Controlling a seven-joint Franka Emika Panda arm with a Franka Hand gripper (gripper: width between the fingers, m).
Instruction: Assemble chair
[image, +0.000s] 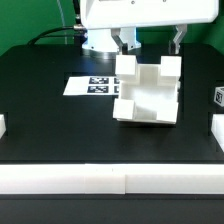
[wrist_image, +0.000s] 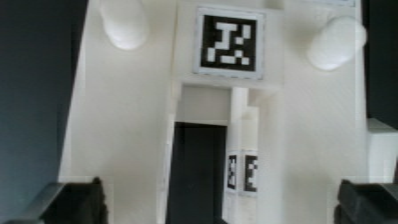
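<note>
1. Currently, exterior view: the chair (image: 148, 92) is partly built. It sits mid-table, just beside the marker board (image: 94, 85), on the exterior view's right. The gripper (image: 151, 46) hovers directly above it with jaws wide, holding nothing; no contact visible.
2. Same view: two thick uprights point up toward the gripper with a gap between them, and the base is flat on the table (image: 50, 130). Long axis is hard to call here; it looks about as tall as wide.
3. Wrist view: the chair face carrying the tag (wrist_image: 228, 42) fills the frame. The dark fingertips (wrist_image: 71, 205) sit either side, clear of it. Its long axis runs across the line between the fingers.
4. Judgement: pre-grasp on the sub-assembly. Next move calls for a straight descent, centred, closing on the flat side faces. Any skew would likely twist it.
</note>
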